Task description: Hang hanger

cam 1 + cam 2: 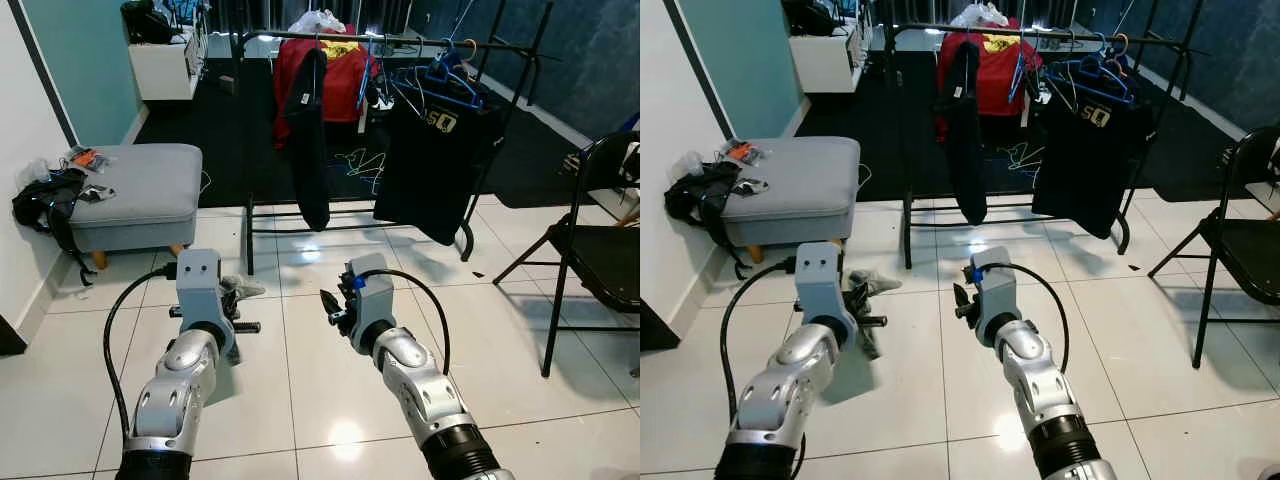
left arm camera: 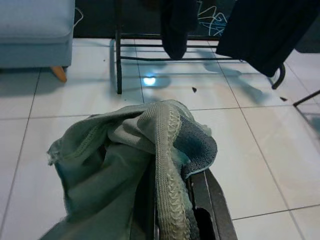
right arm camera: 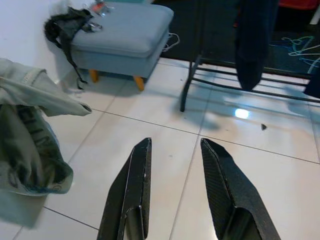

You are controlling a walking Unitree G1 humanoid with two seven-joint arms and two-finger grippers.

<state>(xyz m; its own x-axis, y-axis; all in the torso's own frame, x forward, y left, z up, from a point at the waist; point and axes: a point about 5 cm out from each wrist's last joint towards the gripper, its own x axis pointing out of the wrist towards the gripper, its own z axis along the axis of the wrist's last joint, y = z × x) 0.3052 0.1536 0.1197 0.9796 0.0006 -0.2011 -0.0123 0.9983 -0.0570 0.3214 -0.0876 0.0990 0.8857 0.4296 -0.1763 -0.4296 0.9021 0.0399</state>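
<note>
a grey-green garment [image 2: 135,170] is gripped in the left hand [image 1: 237,300], bunched over the black fingers [image 2: 210,200] and held above the white tiled floor [image 1: 300,400]. the right hand [image 3: 175,165] is held just beside it, its two fingers parted with a narrow gap and nothing between them; both are raised in front of the robot, well short of the clothes rack [image 1: 400,40].

the black rack is seen standing where the tiles meet a dark carpet [image 1: 220,130]. a narrow black garment [image 1: 308,130], a red garment [image 1: 340,75] and a wide black shirt [image 1: 435,165] are hung from its rail, and several blue hangers [image 1: 450,80] are hooked on the rail above the shirt. light-coloured hangers [image 1: 360,165] are left lying on the carpet behind the rack.

a grey ottoman [image 1: 140,190] is placed to the left by the wall, with a black bag [image 1: 45,205] draped at its side. a black folding chair [image 1: 590,250] is set at the right.
</note>
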